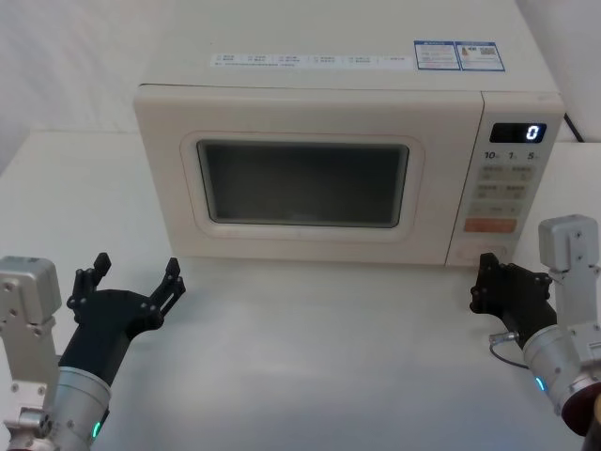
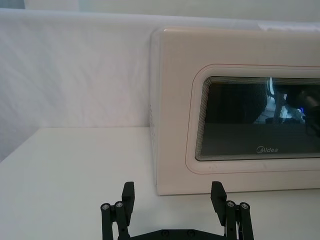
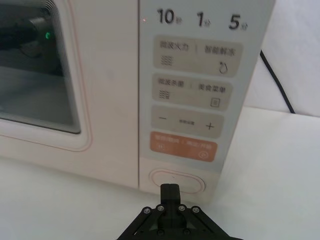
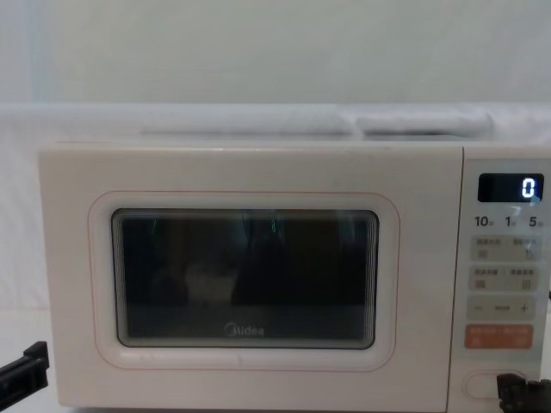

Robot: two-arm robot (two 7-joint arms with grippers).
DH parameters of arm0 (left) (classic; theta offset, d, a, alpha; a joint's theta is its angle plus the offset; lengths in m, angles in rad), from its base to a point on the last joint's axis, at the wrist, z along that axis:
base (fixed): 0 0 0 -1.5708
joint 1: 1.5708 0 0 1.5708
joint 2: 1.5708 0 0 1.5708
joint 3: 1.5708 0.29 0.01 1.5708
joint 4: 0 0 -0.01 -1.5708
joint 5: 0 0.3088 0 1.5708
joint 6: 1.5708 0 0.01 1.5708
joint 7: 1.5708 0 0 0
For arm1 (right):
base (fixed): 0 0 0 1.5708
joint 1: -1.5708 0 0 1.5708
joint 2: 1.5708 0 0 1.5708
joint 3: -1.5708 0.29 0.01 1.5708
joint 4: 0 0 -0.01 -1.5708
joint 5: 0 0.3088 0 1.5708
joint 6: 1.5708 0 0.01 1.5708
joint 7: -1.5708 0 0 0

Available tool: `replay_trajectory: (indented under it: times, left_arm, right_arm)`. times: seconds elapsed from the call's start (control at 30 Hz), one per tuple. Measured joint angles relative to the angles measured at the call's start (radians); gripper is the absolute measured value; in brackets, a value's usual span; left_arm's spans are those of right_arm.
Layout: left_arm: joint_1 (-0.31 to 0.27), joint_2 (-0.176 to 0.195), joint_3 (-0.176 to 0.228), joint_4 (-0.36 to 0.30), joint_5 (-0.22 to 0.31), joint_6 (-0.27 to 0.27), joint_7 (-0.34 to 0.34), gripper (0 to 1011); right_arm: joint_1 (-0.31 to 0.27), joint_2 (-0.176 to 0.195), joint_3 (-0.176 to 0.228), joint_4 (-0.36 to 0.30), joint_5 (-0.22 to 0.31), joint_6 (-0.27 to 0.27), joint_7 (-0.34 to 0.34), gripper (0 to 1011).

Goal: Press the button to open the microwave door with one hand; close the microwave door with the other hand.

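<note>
From the head view, the cream microwave sits at the back of the white tabletop with its microwave door flush and closed, so nothing of the task is done yet, as far as can be judged: the door must be popped open with one pincer and pushed closed with the other. The left pincer hovers over the tabletop near the microwave's lower left corner, its fingers spread wide and holding nothing. The right pincer sits low just in front of the control panel's bottom end, fingers drawn together to a narrow tip. In the left wrist view, the left pincer stands wide apart and empty, aimed at the door's hinge-side corner with a clear gap of tabletop between them. In the right wrist view, the right pincer points its closed tip straight at the button, the wide cream pill-shaped key under the orange key; the tip overlaps the button's lower rim, though whether it touches cannot be told. In the chest view, the door lies shut with its dark window above the Midea logo, the display reads 0, and the right pincer rises right at the button. The press looks like the step in hand.
</note>
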Motion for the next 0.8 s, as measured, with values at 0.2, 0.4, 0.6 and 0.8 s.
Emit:
replay_trajectory:
  times: [0.2,0.4,0.6,0.8]
  left_arm:
    - [0.0,0.0,0.0,0.0,0.0,0.0,0.0,1001]
    - [0.0,0.0,0.0,0.0,0.0,0.0,0.0,1001]
    - [0.0,0.0,0.0,0.0,0.0,0.0,0.0,1001]
    - [0.0,0.0,0.0,0.0,0.0,0.0,0.0,1001]
  right_arm:
    - [0.022,-0.004,0.01,0.035,-0.003,0.002,0.0,0]
    - [0.034,-0.009,0.018,0.059,-0.003,0.002,0.0,0]
    - [0.049,-0.012,0.02,0.08,-0.003,0.001,0.0,0]
    - [0.065,-0.016,0.019,0.097,-0.005,-0.001,0.001,0]
